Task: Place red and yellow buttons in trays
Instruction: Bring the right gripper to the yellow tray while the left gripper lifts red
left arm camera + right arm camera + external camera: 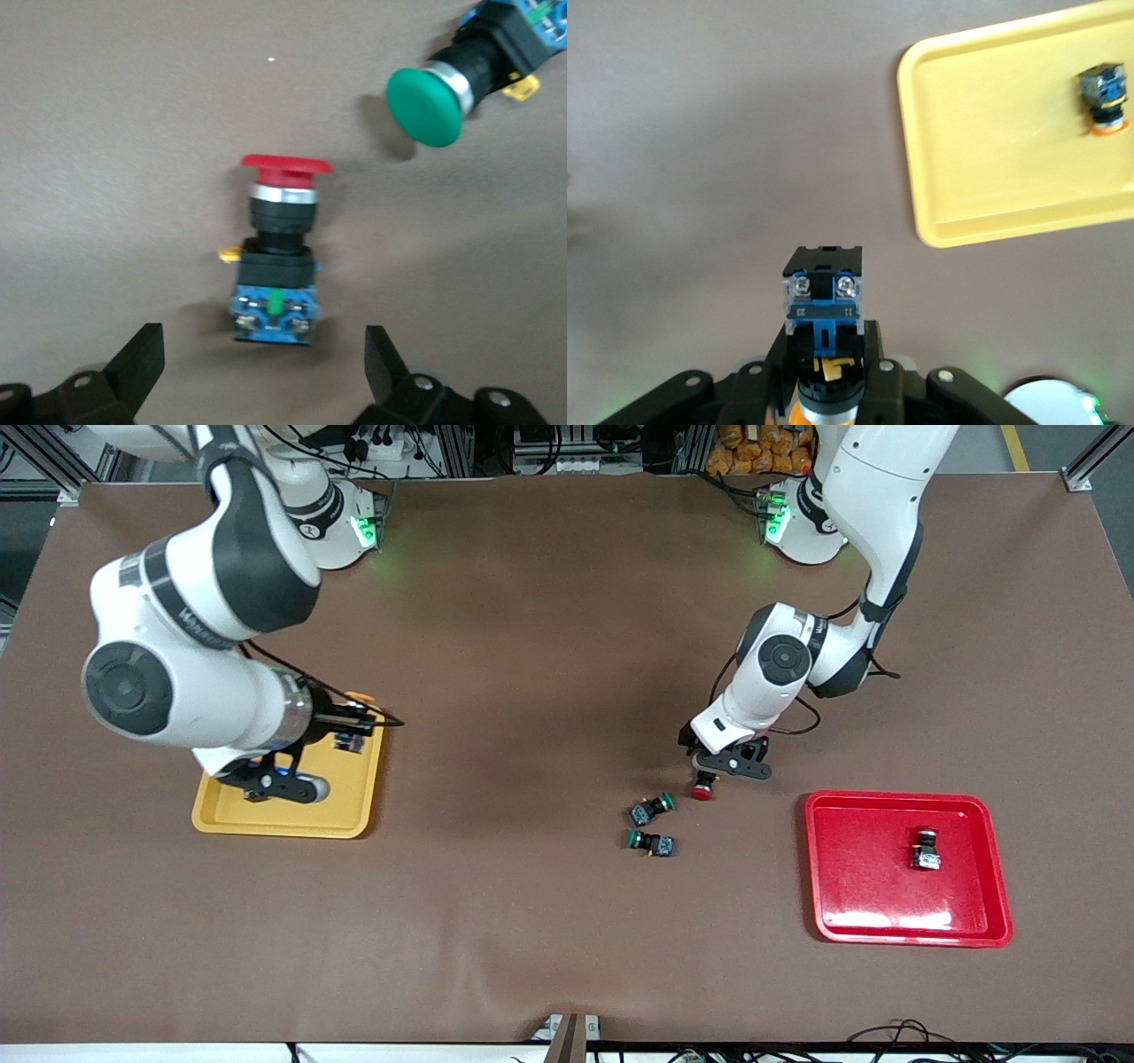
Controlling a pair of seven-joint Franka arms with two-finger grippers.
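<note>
The left gripper (pixel 264 359) has its jaws spread wide, low over the brown table cloth (pixel 532 646), with a small red-capped push-button switch with a black and blue-grey body (pixel 275 255) lying loose on the cloth between the fingertips, touched by neither. The right gripper (pixel 826 372) is clamped on a yellow-orange-capped switch with a black and blue body (pixel 823 305), carried in the air by the edge of the shallow yellow plastic tray (pixel 354 802), where another yellow-orange-capped switch (pixel 1103 99) already lies. Two green-capped switches (pixel 651 825) rest on the cloth just beside the red one, nearer the front camera. Toward the left arm's end sits the glossy red plastic tray (pixel 850 877) with one small dark switch (pixel 925 850) inside it.
</note>
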